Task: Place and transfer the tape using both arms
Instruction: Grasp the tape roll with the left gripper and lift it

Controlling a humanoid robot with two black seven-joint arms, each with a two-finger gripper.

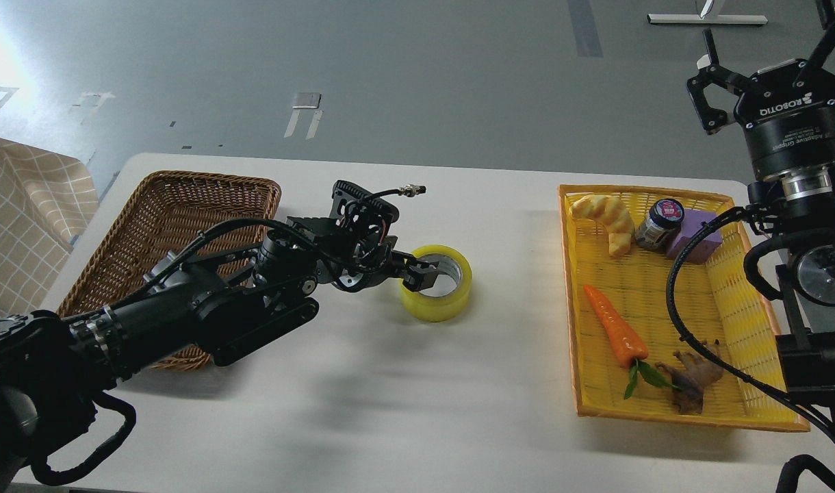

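Note:
The tape, a wide yellow roll with a grey-white core, lies flat on the white table near its middle. My left gripper reaches in from the left and sits low at the roll's left rim. One finger is inside the core and the other is outside the wall. I cannot tell whether the jaws press on the wall. My right gripper is raised high at the upper right, above the yellow tray's far corner, with its fingers spread and empty.
A brown wicker basket stands at the left, partly under my left arm. A yellow tray at the right holds a carrot, a croissant, a small jar, a purple block and a brown object. A checked cloth lies at the far left.

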